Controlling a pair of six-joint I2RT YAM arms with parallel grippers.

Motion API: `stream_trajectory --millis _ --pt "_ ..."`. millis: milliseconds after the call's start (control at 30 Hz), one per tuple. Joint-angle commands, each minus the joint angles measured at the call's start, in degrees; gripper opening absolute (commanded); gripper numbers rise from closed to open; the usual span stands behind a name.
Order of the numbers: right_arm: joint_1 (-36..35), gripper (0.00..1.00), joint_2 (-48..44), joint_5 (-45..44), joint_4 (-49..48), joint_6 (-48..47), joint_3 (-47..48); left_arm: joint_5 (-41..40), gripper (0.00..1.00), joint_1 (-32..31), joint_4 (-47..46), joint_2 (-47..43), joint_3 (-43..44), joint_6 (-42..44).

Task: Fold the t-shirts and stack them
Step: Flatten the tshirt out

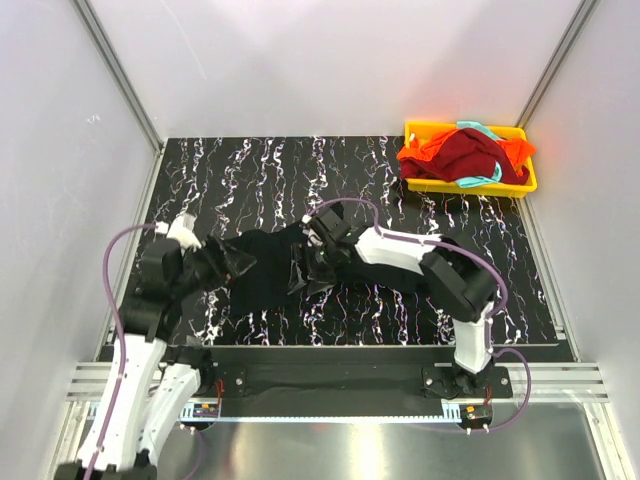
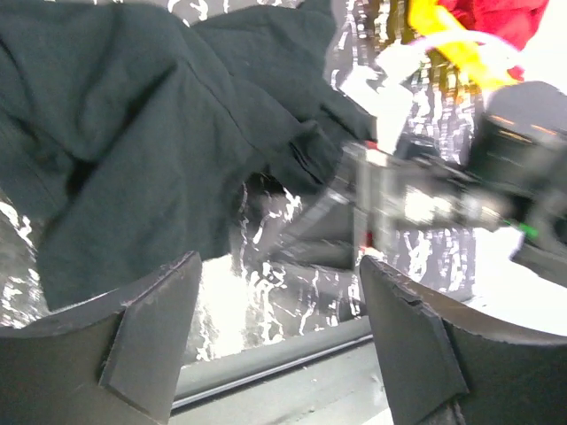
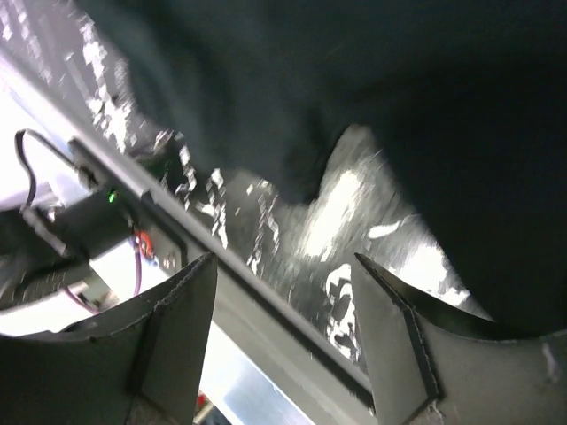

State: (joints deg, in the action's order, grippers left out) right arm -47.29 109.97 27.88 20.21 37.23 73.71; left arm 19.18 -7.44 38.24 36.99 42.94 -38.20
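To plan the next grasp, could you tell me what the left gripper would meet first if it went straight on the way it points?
Probably the black t-shirt, just beyond the strip of table showing ahead of the left gripper, whose jaws stand open; depth is unclear.

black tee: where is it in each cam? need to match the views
Top external: black t-shirt lies crumpled left of centre on the tabletop, towards the near edge.
Left wrist: black t-shirt fills the upper left of the picture.
Right wrist: black t-shirt covers the top and right, blurred.
Shared landmark: the black, white-veined tabletop, visible under the shirt's edge in all three views.
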Motion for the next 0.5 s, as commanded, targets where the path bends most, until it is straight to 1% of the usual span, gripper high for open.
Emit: stream_trajectory --millis 0,100,233,333,367,467 --pt "-0.7 0.68 1.6 -1.3 -6.7 4.9 0.6 3.1 0.74 0.2 -1.4 -6.6 -4.0 -6.2" --pt "-0.7 0.66 2.8 -0.5 -9.5 7.8 -0.7 5.3 0.73 0.2 0.5 -8.5 -5.1 -5.8" --pt "-0.9 0.58 6.1 1.0 -11.1 10.0 0.1 5.6 0.72 0.2 2.9 -6.9 -2.7 -2.6" --pt "-1.0 0.54 7.4 1.4 -11.9 12.4 -0.4 5.8 0.72 0.2 3.7 -5.7 -0.8 -1.0" --pt "-1.3 0.50 7.4 0.9 -12.0 12.8 -0.6 5.6 0.72 0.2 4.1 -5.5 -0.4 -0.6" --pt "-1.8 0.49 6.6 -1.0 -12.0 14.0 -2.6 4.6 0.72 0.2 5.3 -5.4 0.7 0.8"
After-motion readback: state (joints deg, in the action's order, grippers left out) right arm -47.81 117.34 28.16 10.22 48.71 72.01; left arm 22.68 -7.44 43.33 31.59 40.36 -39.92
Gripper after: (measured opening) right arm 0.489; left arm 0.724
